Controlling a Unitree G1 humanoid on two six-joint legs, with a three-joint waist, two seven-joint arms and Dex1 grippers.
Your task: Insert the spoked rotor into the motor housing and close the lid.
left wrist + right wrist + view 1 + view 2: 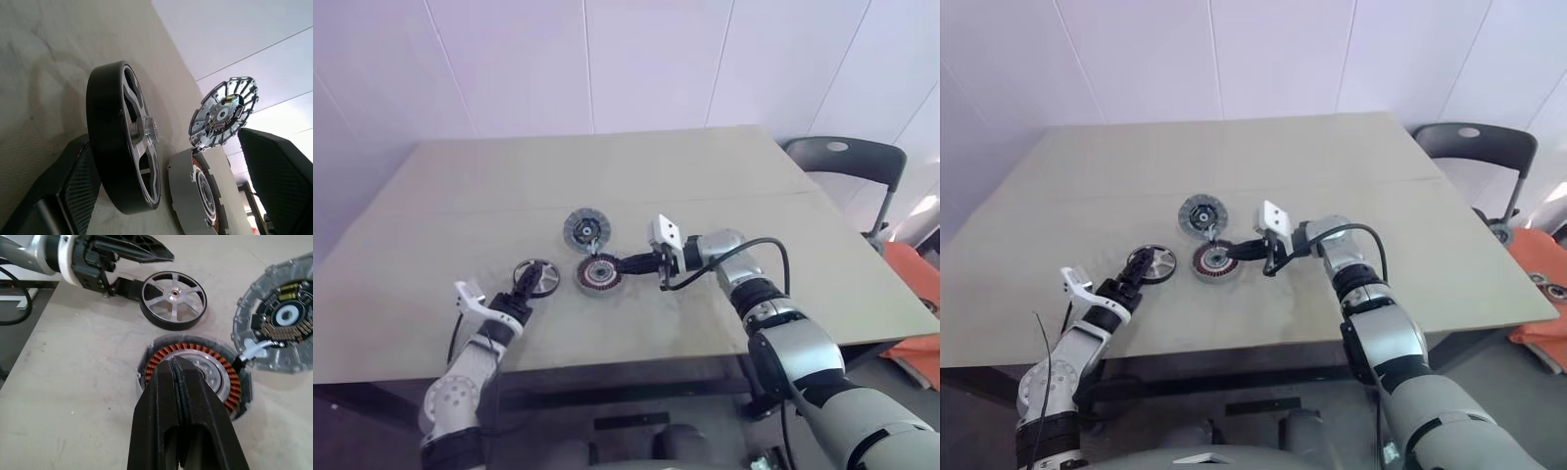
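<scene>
The spoked rotor (536, 276), a dark-rimmed wheel with silver spokes, lies flat on the table left of centre. My left gripper (523, 291) is open, and the rotor sits between its fingers, close against one finger (73, 191). Just right of the rotor stands the motor housing (598, 274) with copper-red windings showing inside. My right gripper (173, 363) is shut, holds nothing, and its tips rest over the housing's hub. The lid (586, 229), a round grey disc with a dark centre, lies behind the housing, and a thin cable joins the two.
The beige table (705, 176) stretches wide on all sides of the parts. A dark chair (847, 162) stands past the table's far right corner. Something orange (915, 284) lies on the floor at the right.
</scene>
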